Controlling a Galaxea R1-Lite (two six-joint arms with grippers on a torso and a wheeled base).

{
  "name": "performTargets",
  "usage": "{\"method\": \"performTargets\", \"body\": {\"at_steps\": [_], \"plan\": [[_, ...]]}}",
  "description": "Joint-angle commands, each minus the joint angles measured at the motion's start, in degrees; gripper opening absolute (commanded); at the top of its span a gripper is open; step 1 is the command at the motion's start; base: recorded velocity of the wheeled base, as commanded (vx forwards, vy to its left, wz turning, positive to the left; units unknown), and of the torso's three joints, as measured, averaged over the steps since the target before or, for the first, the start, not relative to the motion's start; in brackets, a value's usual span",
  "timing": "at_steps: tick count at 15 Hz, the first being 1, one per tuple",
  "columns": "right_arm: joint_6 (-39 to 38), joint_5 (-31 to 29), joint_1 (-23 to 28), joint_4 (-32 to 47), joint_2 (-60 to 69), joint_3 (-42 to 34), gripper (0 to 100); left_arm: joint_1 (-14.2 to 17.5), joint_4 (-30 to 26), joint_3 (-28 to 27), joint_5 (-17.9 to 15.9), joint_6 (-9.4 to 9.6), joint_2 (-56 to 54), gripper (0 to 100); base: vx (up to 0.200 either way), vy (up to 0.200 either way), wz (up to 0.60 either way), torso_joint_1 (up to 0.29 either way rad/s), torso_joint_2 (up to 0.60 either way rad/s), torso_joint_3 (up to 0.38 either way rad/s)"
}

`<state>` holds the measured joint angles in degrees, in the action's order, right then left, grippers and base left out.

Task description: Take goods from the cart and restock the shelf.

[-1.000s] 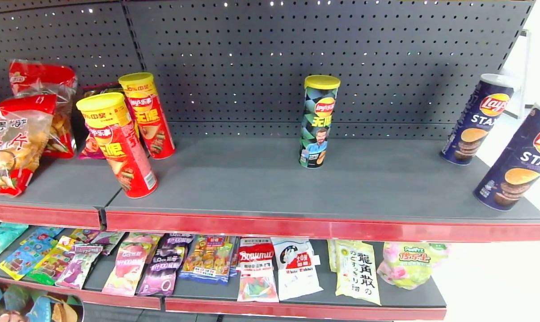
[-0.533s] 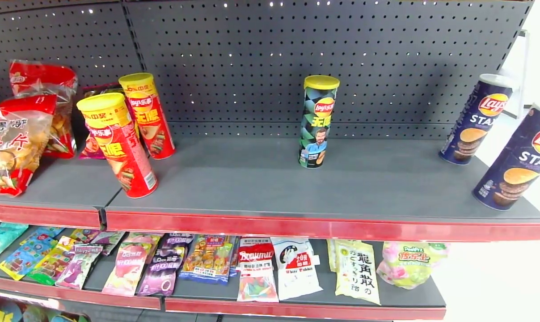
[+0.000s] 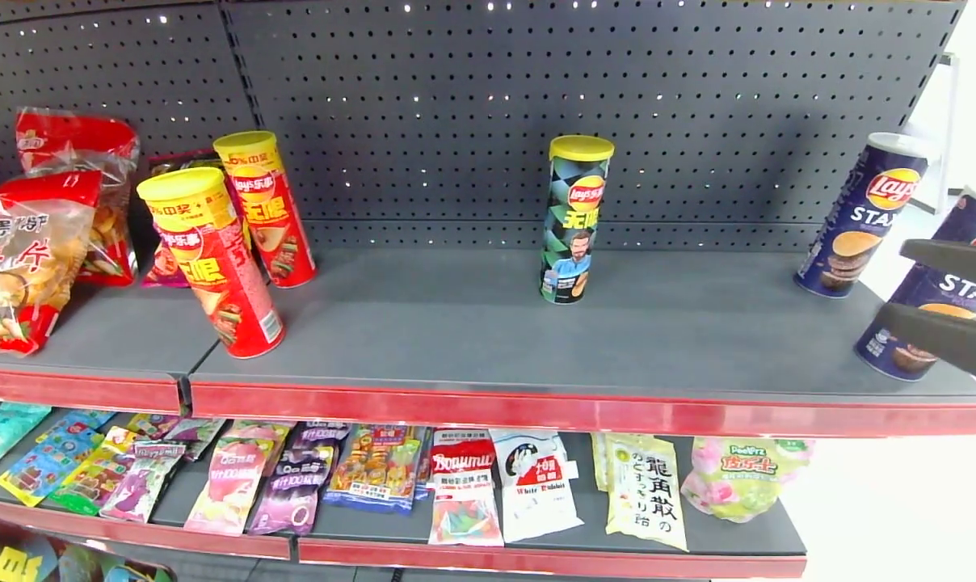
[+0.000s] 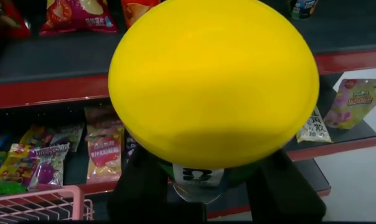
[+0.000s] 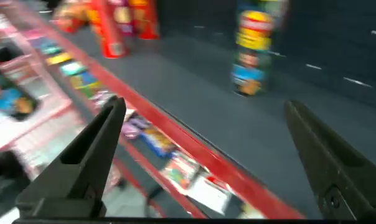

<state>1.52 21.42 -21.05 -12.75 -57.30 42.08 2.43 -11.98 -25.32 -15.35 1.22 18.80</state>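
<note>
yellow-lidded can (image 4: 213,81) clamped in left claw (image 4: 210,190); right claw (image 3: 892,284) spread.

The right pincer (image 3: 889,283) has two long fingers (image 3: 952,260) of matte black, flat-sided and plain, with no markings that can be made out. In the right wrist view each is a wedge, broad at the root and narrowing to a blunt, squared tip. The left pincer (image 4: 206,190) is the same black. Its fingers (image 4: 138,196) show as broad dark blocks on either side of the yellow-lidded can (image 4: 213,81), beneath its lid.
</note>
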Motion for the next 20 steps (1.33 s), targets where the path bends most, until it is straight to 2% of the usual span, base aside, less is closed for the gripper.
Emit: {"method": "performTargets", "body": {"at_steps": [1,6,8,11,13,20], "plan": [[-1.1,7.5,-3.3,-8.2,-18.1,3.8,100,0.0,0.0,-0.1,0.1,0.01,0.8,0,0.0,0.0,0.0,0.0,0.0,0.0],[-0.6,8.3,-2.9,-16.3,-33.5,10.4,100,0.0,0.0,0.0,0.4,0.1,0.7,0,0.0,0.0,0.0,0.0,0.0,0.0],[-0.5,8.5,-0.9,-18.2,-38.9,13.6,100,0.0,0.0,-0.2,0.5,0.19,0.8,0,0.0,0.0,0.0,0.0,0.0,0.0],[2.6,10.0,3.5,-18.4,-44.1,18.6,100,0.1,0.1,-0.7,0.7,0.28,0.7,0,0.0,0.0,0.0,0.0,0.0,0.0],[7.4,12.7,7.3,-18.4,-47.9,22.8,100,0.1,0.1,-0.7,1.0,1.51,0.5,0,0.0,0.0,0.0,0.0,0.0,0.0],[7.3,13.6,6.8,-17.9,-52.9,30.8,100,0.0,0.1,-0.8,1.0,1.68,0.6,0,0.0,0.0,0.0,0.0,0.0,0.0]]}}
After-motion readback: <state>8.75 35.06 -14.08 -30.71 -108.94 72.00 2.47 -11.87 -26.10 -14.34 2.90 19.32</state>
